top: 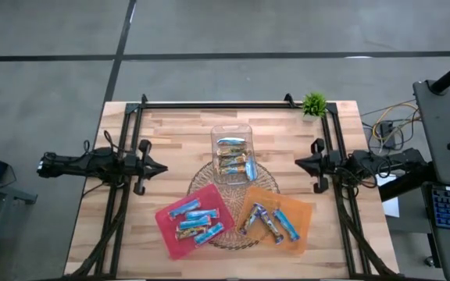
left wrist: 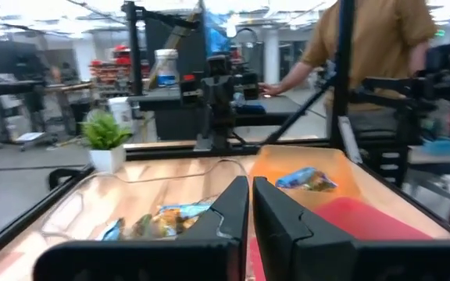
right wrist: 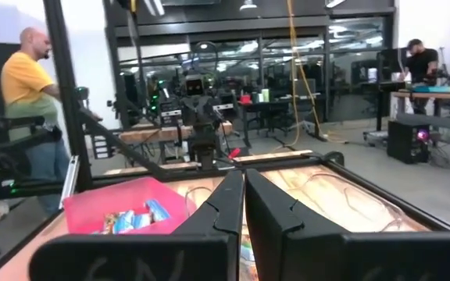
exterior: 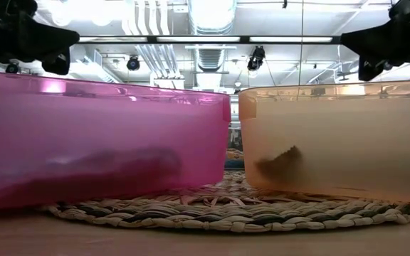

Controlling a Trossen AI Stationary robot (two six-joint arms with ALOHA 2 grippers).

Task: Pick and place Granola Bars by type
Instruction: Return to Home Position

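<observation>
While the low view gave only shadows behind tray walls, the high view showed Granola Bars (top: 196, 221) in pink tray (top: 166, 222), orange tray (top: 303, 215) and clear box (top: 233, 133); left claw (top: 162, 168) and right claw (top: 299, 162), pressed together, flanked them above the desk (top: 170, 125).

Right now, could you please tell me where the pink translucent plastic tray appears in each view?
High view: the pink translucent plastic tray lower centre, left of the orange plastic tray.
Low view: it fills the left half; orange tray on the right.
Left wrist view: close ahead, orange tray behind it.
Right wrist view: ahead, holding wrapped bars.
Landmark: the orange tray, unseen in the right wrist view.
</observation>
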